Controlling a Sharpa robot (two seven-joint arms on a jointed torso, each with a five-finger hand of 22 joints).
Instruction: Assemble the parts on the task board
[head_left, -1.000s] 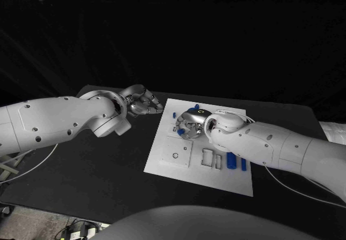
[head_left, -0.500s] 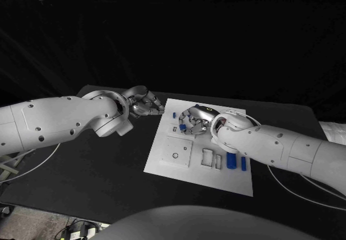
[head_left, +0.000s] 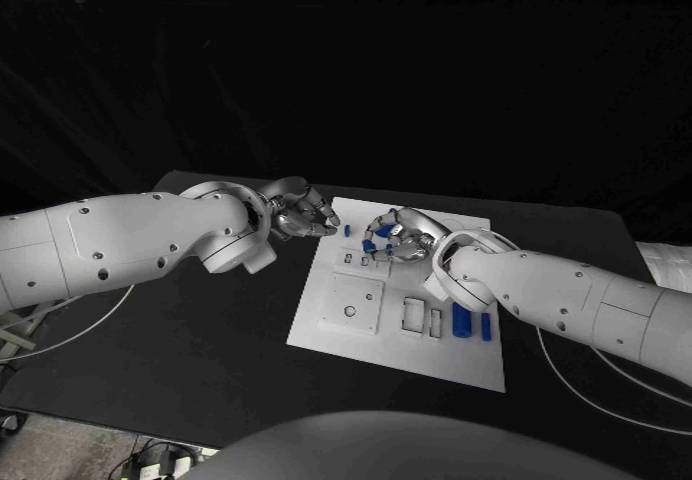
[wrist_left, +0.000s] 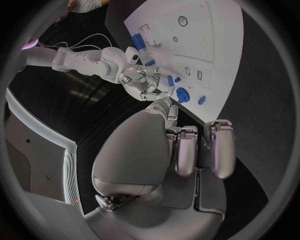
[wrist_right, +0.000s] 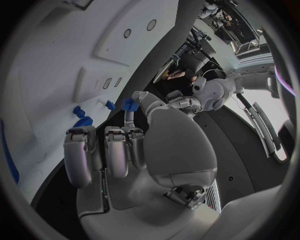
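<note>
The white task board (head_left: 361, 335) lies mid-table. My right hand (head_left: 389, 238) hovers over its far part, thumb and a finger pinching a small blue part (wrist_right: 129, 104); the remaining fingers (wrist_right: 116, 145) are curled. The left wrist view shows this hand (wrist_left: 145, 82) above the board (wrist_left: 206, 30) with blue at its fingertips. My left hand (head_left: 303, 215) sits just off the board's far left corner, fingers (wrist_left: 187, 150) curled in with nothing in them. Two long blue parts (head_left: 463, 320) lie in the board's near right area. A small blue peg (head_left: 348, 229) stands by the far left edge.
Several small blue parts (wrist_right: 81, 116) stand on the board (wrist_right: 56, 65) beside my right hand. Grey rectangular slots (head_left: 415, 314) and a raised square plate with a round hole (head_left: 351, 311) mark the board's near half. Black table (head_left: 188, 340) surrounds the board.
My right hand has shifted only a little over the board's far part, turning with blue between them. My left hand has edged right, closer to the board's corner.
</note>
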